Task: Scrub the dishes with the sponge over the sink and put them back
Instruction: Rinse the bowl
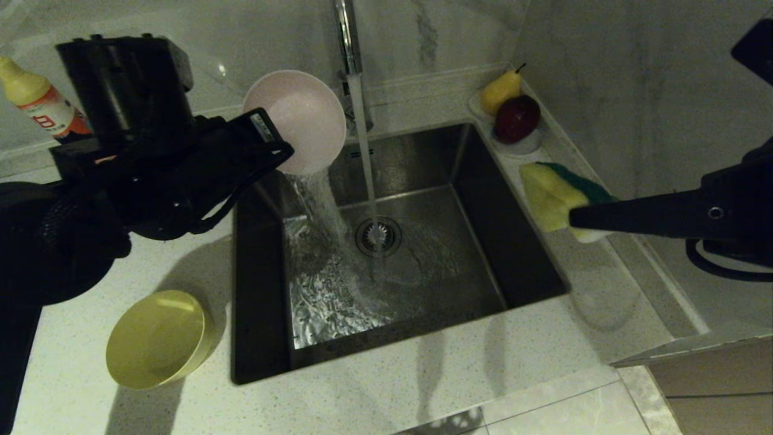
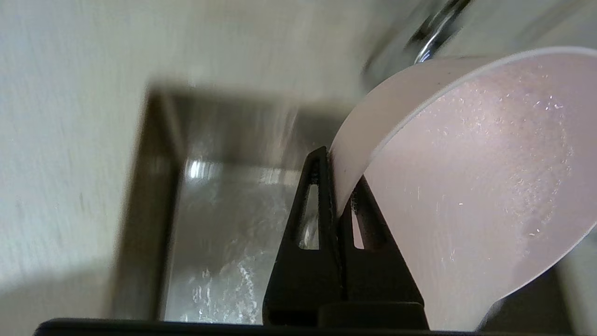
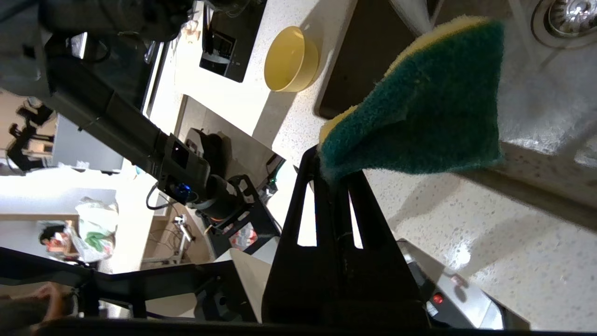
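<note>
**Pink bowl tipped over running sink**

Lower left of head view: round yellow plastic bowl (image 1: 158, 338) on the speckled white counter (image 1: 423, 374), beside the square stainless-steel sink (image 1: 513, 254). Centre right: right gripper (image 1: 574, 219) pinching the green-and-yellow sponge (image 1: 552, 193) over the sink's right rim. Upper left: left gripper (image 1: 284, 151) clamped on the pale pink round plastic bowl's (image 1: 299, 127) rim, bowl tilted, water spilling into the basin. Chrome tap (image 1: 347, 36) running.
</note>
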Available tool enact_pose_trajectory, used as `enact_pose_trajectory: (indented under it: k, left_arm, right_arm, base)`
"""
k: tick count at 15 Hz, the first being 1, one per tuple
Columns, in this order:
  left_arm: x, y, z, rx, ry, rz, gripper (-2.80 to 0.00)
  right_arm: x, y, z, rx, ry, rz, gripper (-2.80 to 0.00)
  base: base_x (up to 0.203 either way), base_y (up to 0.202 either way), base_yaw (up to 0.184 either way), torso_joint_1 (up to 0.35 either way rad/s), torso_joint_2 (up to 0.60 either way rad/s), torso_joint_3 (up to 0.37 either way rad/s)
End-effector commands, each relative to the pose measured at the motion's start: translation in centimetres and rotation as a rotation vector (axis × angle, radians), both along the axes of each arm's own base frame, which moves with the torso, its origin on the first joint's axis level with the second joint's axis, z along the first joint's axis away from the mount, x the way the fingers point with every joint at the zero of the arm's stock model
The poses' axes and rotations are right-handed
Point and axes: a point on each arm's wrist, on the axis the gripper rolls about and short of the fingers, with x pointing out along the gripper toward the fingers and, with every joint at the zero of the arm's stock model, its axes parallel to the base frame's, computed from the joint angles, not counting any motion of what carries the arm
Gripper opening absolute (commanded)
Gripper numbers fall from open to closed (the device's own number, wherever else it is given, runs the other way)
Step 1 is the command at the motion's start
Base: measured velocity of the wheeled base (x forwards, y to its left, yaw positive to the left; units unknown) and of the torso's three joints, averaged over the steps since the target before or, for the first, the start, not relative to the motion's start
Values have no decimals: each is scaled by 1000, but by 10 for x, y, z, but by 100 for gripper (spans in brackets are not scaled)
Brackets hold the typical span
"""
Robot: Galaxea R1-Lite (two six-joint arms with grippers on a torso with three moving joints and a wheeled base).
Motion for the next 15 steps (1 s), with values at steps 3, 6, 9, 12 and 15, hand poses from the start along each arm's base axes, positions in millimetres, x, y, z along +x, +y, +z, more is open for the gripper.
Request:
enact_pose_trajectory:
  k: [3, 6, 9, 12, 15]
  left_arm:
    - [-27, 21, 23, 3, -205, -27, -280]
    - [-39, 26, 31, 17, -306, -61, -280]
    - [-57, 31, 29, 41, -403, -176, -280]
    - [-71, 36, 26, 81, -486, -258, -280]
    - [-75, 37, 23, 111, -543, -256, -280]
  right_arm:
    - [-5, -3, -1, 14, 24, -2, -280]
    - [-7, -4, -2, 16, 28, -3, -280]
    - [-13, -8, -4, 37, 59, 12, -280]
    - [-14, -9, -6, 35, 64, 9, -280]
    - [-14, -9, -6, 35, 63, 9, -280]
  base:
    - [0, 0, 0, 0, 0, 0]
    - [0, 0, 0, 0, 0, 0]
    - [0, 0, 0, 0, 0, 0]
    - [0, 0, 0, 0, 0, 0]
    - [0, 0, 0, 0, 0, 0]
